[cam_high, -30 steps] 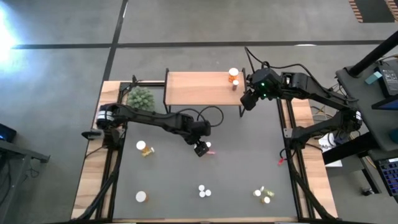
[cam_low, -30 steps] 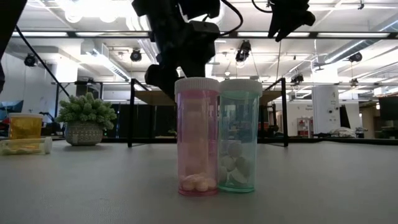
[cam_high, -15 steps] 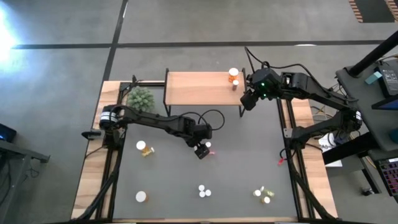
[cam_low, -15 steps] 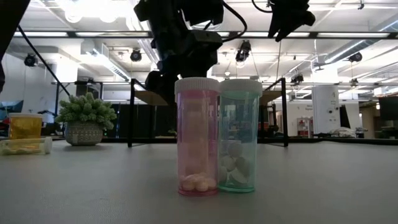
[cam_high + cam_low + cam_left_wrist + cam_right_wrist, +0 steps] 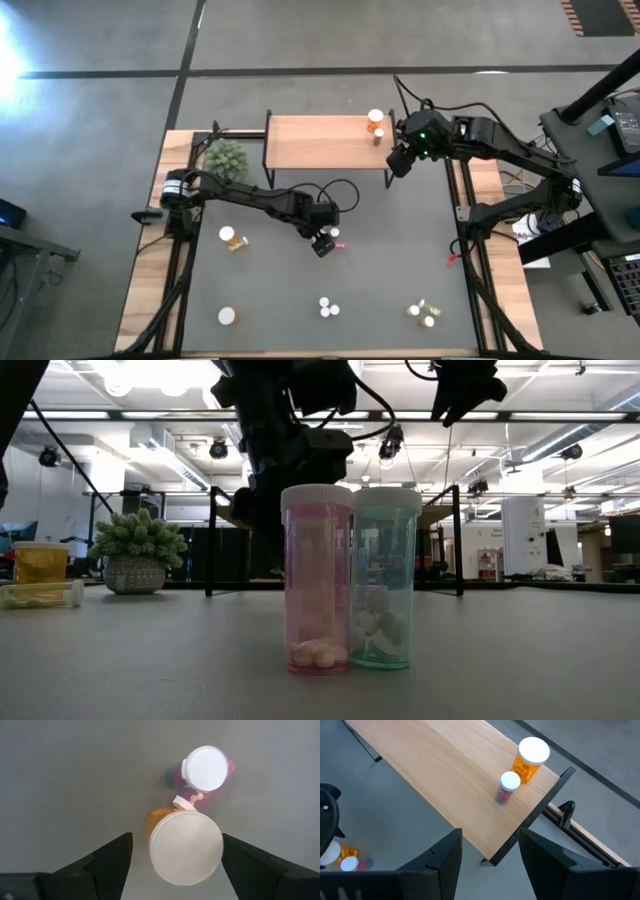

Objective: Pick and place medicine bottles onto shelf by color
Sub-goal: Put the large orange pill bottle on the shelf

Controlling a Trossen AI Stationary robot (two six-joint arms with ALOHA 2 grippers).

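Note:
My left gripper [image 5: 322, 243] is open over the middle of the mat. In the left wrist view [image 5: 177, 839] its fingers stand on either side of an upright orange bottle with a white cap [image 5: 186, 847], without visibly touching it. A pink bottle [image 5: 205, 767] stands just beyond, and a small pink one [image 5: 186, 801] lies on its side there. My right gripper [image 5: 398, 160] is open and empty beside the right end of the wooden shelf [image 5: 320, 142]. An orange bottle [image 5: 532, 755] and a small pink bottle [image 5: 509, 785] stand on that end.
A pink bottle [image 5: 319, 580] and a pale green one [image 5: 385, 580] stand near the mat's front edge. Yellow bottles [image 5: 230, 237] sit at the left, a white-capped one [image 5: 228, 316] at front left, and yellow-green ones [image 5: 422, 314] at front right. A spiky plant [image 5: 227, 158] stands beside the shelf.
My left gripper has gone down toward the orange bottle in the middle of the mat, staying open.

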